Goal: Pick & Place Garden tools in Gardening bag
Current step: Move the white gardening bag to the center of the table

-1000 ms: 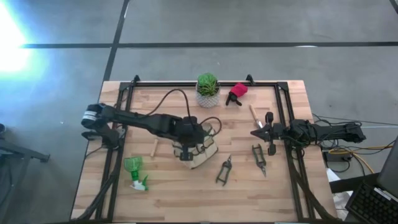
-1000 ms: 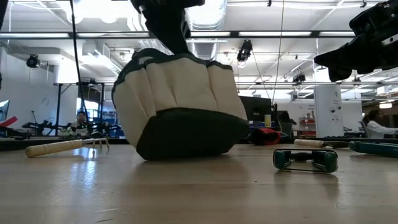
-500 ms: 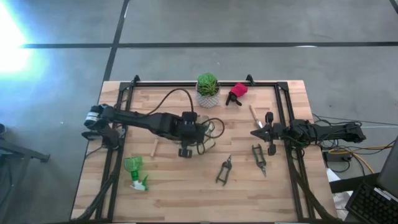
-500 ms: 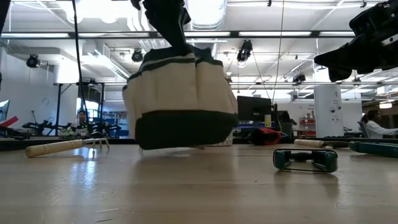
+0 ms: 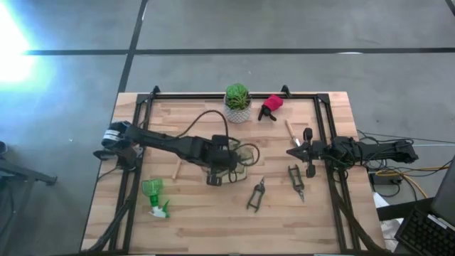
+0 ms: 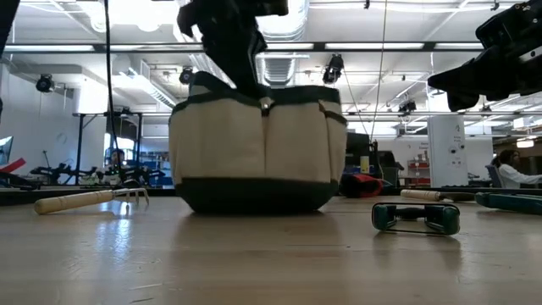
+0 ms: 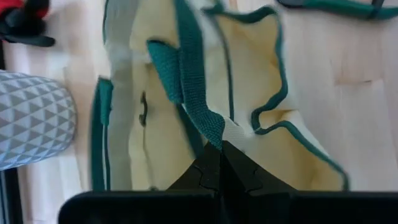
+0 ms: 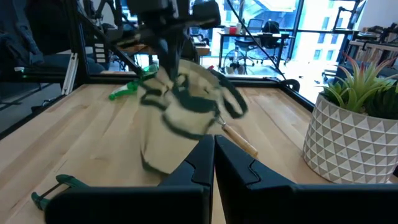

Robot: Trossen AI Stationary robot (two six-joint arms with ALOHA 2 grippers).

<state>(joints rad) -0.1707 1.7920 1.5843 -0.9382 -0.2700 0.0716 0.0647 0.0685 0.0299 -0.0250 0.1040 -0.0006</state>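
Cream-and-olive fabric gardening bag sits upright on the tabletop directly beneath the left tool, clamped on its green handle strap; best release gently so the mouth stays open, while the right tool waits closed, well apart

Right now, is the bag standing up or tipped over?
Standing up: the gardening bag sits flat on the table, with the left gripper pinching its handle.

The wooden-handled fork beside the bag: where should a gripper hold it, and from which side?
Take the fork at the middle of its wooden handle, coming straight down with the jaws across it. It lies flat on the table, apart from the gardening bag; the handle is straight and bare, the thin tines would probably hold poorly.
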